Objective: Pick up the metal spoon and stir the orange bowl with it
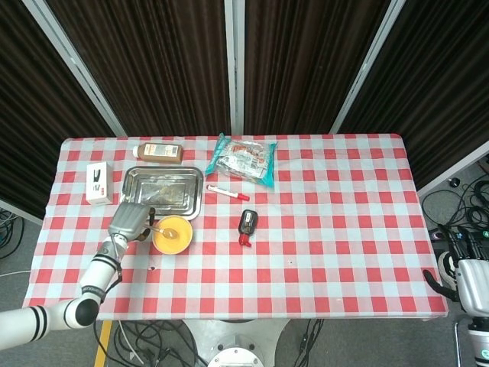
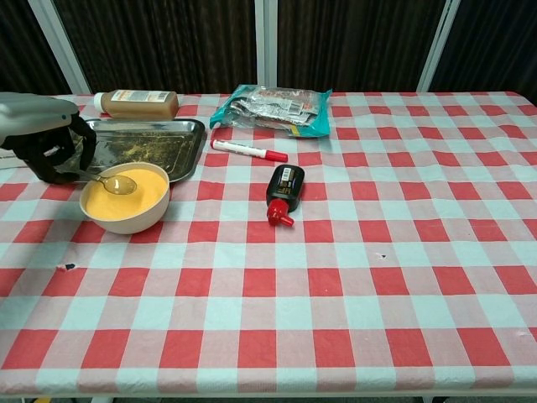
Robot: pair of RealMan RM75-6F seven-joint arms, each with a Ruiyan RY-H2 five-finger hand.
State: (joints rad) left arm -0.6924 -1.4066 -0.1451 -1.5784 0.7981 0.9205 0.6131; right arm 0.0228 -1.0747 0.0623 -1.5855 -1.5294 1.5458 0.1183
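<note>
1. the left hand grips the metal spoon by its handle, fingers curled around the stem; in the head view the same hand sits just to the left of the orange bowl.
2. the spoon's long axis runs from the hand at the left, down and rightward, so its bowl end lies over the left part of the orange bowl, at or just above the orange contents. whether it actually touches them, i cannot tell.
3. the bowl stands on the checked tablecloth, just in front of the metal tray and close to its near edge.
4. the right hand hangs off the table's near right corner, well apart from everything; its fingers are too small and cropped to read, so i cannot tell whether it is open or closed. it does not show in the chest view.
5. judgement: the pickup looks done and the stirring is the step in hand. the left hand is plainly the nearer one, and the move turns on keeping the spoon tip inside the rim while circling.
6. risk, as i judge it: the tray edge behind and the bowl's own left wall are close to the handle, so a wide sweep could nudge the bowl or flick its contents out.
7. a black bottle with a red cap and a marker lie to the right, clear of the work.
</note>
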